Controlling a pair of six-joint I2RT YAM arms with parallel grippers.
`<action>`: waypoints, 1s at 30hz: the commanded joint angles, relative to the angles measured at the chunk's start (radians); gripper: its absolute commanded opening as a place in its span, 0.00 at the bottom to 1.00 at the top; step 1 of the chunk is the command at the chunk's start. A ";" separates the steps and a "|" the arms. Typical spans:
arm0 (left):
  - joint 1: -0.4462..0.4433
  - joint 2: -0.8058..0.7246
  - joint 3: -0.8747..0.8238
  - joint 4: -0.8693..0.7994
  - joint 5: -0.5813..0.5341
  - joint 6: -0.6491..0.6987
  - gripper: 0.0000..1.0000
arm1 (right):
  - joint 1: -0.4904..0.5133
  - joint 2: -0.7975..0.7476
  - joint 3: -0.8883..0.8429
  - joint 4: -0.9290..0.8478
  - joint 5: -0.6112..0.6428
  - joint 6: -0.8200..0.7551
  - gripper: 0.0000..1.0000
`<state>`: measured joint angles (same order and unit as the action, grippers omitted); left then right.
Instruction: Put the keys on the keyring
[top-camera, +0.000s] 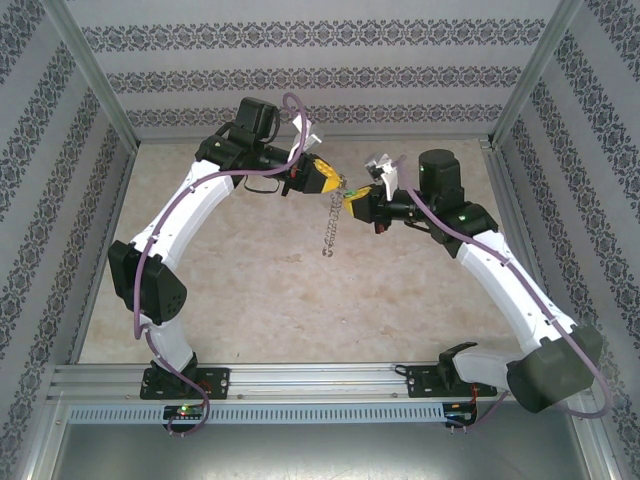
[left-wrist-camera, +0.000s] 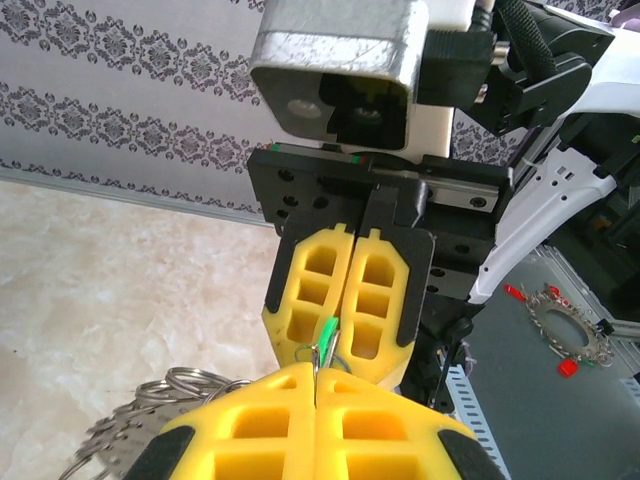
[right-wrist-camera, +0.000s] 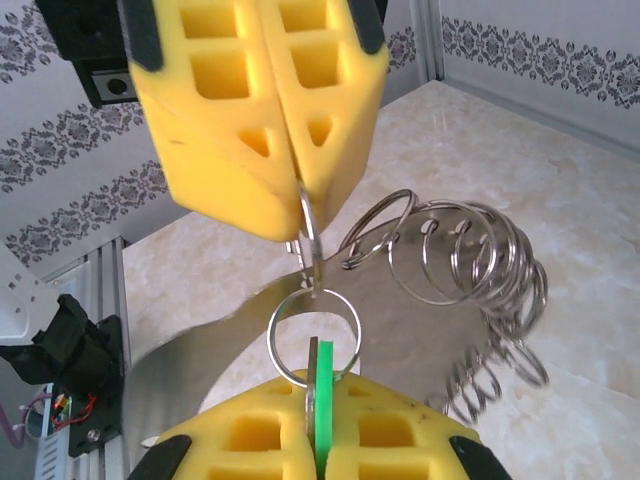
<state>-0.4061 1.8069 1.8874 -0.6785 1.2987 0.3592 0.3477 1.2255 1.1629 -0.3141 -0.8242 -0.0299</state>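
Observation:
Both arms meet above the middle of the table. My left gripper (top-camera: 340, 183) is shut on one loop of the keyring (top-camera: 329, 228), a flat metal plate edged with silvery rings that hangs below it. In the left wrist view the pinched wire stands at my left gripper's tips (left-wrist-camera: 318, 372), and more of the keyring's rings (left-wrist-camera: 178, 384) show to the left. My right gripper (top-camera: 351, 204) faces it tip to tip, shut on the green key (right-wrist-camera: 324, 384). A small ring (right-wrist-camera: 275, 330) encircles the key's tip and hangs from the loop in the left gripper (right-wrist-camera: 298, 195). The keyring's coils (right-wrist-camera: 470, 265) trail right.
The pale marbled table (top-camera: 250, 290) is walled by patterned panels. An aluminium rail (top-camera: 320, 383) carrying the arm bases runs along the near edge. A toothed metal part with red tags (left-wrist-camera: 562, 335) lies on the grey area off the table.

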 joint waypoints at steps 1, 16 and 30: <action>0.005 -0.014 0.012 0.053 0.027 -0.014 0.00 | -0.016 -0.016 0.028 -0.031 -0.035 -0.005 0.00; 0.004 -0.013 0.001 0.056 0.035 -0.014 0.00 | 0.014 0.076 0.134 -0.058 -0.068 -0.012 0.00; 0.004 -0.014 -0.002 0.046 0.036 -0.002 0.00 | -0.059 0.066 0.189 -0.110 -0.061 -0.041 0.00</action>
<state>-0.4057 1.8069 1.8870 -0.6506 1.2984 0.3584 0.3027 1.2995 1.3029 -0.4202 -0.8726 -0.0528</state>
